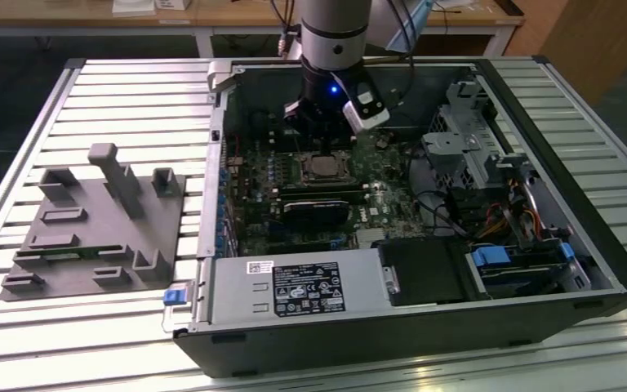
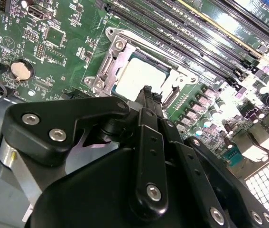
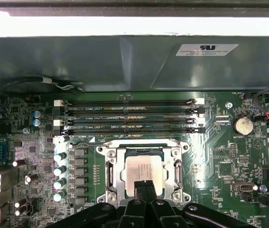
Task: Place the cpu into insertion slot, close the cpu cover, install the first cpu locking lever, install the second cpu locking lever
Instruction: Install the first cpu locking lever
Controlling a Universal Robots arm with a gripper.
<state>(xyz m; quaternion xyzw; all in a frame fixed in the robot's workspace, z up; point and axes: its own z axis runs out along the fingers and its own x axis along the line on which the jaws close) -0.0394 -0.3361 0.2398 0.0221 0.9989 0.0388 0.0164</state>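
Note:
The cpu point(image 3: 143, 167) is a silver square chip lying in the insertion slot point(image 3: 111, 195) on the green board, also seen from above point(image 1: 320, 167). The cpu cover point(image 3: 142, 150) lies flat around the chip as a silvery frame point(image 2: 109, 62), with the chip's top point(image 2: 135, 77) showing through its window. My gripper point(image 3: 144, 186) hangs just over the near edge of the chip with its two thin black fingers pressed together and nothing between them. In the exterior view the gripper point(image 1: 322, 140) stands upright inside the open computer case, directly above the socket.
Long black memory slots point(image 3: 129, 116) run beside the socket. A silver-grey power supply box point(image 1: 291, 290) and a drive cage point(image 1: 466, 155) wall in the board. A grey fixture plate point(image 1: 91, 237) lies outside the case at the exterior view's left. A coin battery point(image 3: 243, 125) sits nearby.

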